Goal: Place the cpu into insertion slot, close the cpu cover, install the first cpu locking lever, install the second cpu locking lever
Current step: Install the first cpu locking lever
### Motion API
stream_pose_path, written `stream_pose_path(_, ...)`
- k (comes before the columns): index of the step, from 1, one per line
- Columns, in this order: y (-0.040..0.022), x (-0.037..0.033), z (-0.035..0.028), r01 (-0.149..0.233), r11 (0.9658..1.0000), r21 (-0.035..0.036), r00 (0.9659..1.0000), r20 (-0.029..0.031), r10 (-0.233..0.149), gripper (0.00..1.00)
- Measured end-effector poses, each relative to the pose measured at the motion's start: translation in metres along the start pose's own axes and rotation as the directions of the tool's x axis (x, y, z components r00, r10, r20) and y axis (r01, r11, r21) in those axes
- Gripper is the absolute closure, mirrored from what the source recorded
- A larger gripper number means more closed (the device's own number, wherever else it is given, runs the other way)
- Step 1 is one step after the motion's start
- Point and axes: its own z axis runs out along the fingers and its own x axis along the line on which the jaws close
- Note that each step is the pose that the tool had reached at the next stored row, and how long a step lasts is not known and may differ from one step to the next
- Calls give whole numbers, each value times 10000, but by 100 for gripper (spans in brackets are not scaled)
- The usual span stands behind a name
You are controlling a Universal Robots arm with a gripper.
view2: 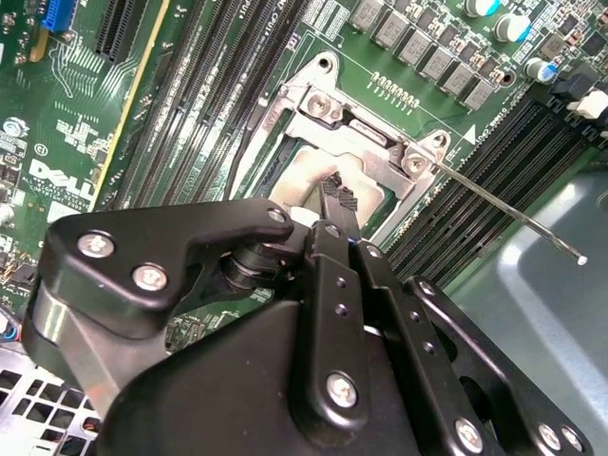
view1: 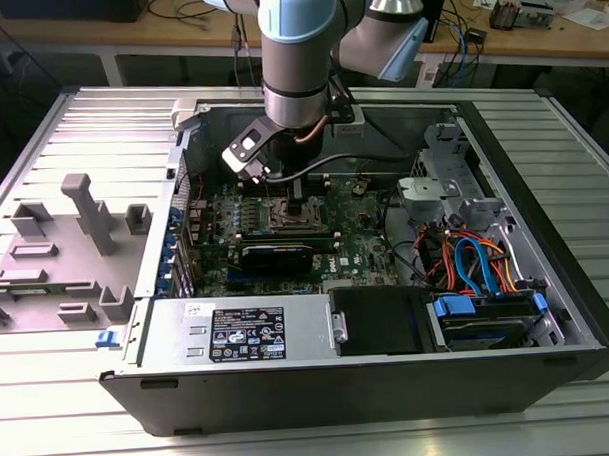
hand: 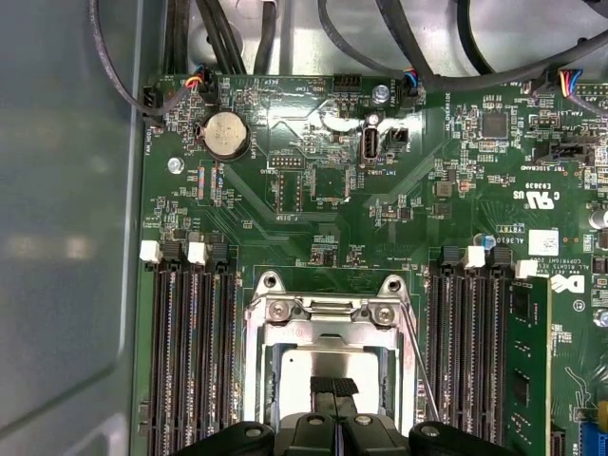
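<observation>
Touching the seated dull-silver square cpu (hand: 299, 366), the shut black gripper (hand: 333, 388) is working at twelve o'clock of the exterior view's long black card (view1: 275, 254). Silvery frame cover (hand: 328, 331) is lying down; thin wire lever (hand: 424, 375) is standing unlatched.

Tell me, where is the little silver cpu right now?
In the first wrist view the cpu lies on the green motherboard, framed by the silvery cpu cover, between the black memory slots, right under the gripper.

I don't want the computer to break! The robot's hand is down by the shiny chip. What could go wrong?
The hand is shut, its tip down at the cpu inside the cpu cover. Pushing hard or off-centre might scratch or tilt it. One locking lever sticks out, seemingly unlatched, so the cover could lift, or the hand could snag it.
</observation>
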Motion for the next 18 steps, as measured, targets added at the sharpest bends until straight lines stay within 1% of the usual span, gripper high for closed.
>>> stream_pose_path(10, 3, 0, -4, 0, 10000, 0, 10000, 0, 0, 89)
stream_pose_path(12, 3, 0, -15, 0, 10000, 3, 10000, 5, 0, 89)
stream_pose_path(13, 4, 0, -25, 1, 10000, 1, 10000, 1, -1, 89)
stream_pose_path(18, 6, 3, -154, 0, 10000, 0, 10000, 0, 0, 89)
